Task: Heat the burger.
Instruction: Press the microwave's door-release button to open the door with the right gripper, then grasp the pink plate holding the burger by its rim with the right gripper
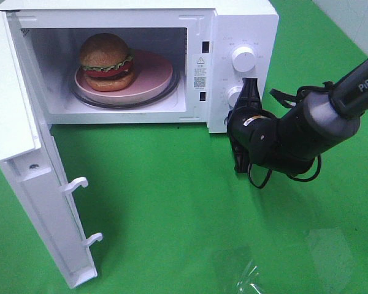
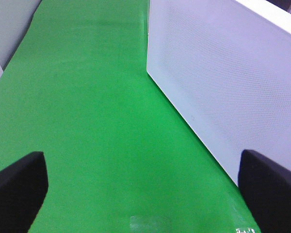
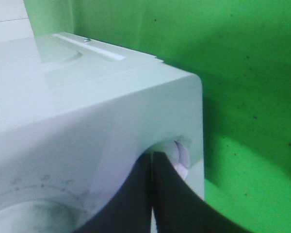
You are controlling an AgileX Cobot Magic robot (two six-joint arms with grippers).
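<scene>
Nearest us, at the front-left corner of the bench (image 1: 172,202), the microwave door (image 1: 34,184) stands swung wide, its two latch hooks (image 1: 80,184) pointing toward the bench's middle. Our left gripper (image 2: 144,194) hangs just outside the door's outer face, fingers spread and nothing between them; we judge it is placed there to push the door closed. Farther in, toward the right edge, our right gripper (image 1: 250,86) is clenched on nothing. Its joined tips are set at the lower knob (image 1: 235,97) of the control panel (image 1: 224,33), below the upper knob (image 1: 243,58). Closed tips suit nudging a dial, though we cannot tell whether they touch it. Farthest back, the microwave (image 1: 245,18) sits along the bench's rear edge with its cavity (image 1: 49,61) exposed. Inside, a pink plate (image 1: 156,76) rests on the glass turntable (image 1: 175,92), and the burger (image 1: 106,61) sits upright on the plate's left part, bun dome up. We judge loading done; shutting the door and setting the timer remain
</scene>
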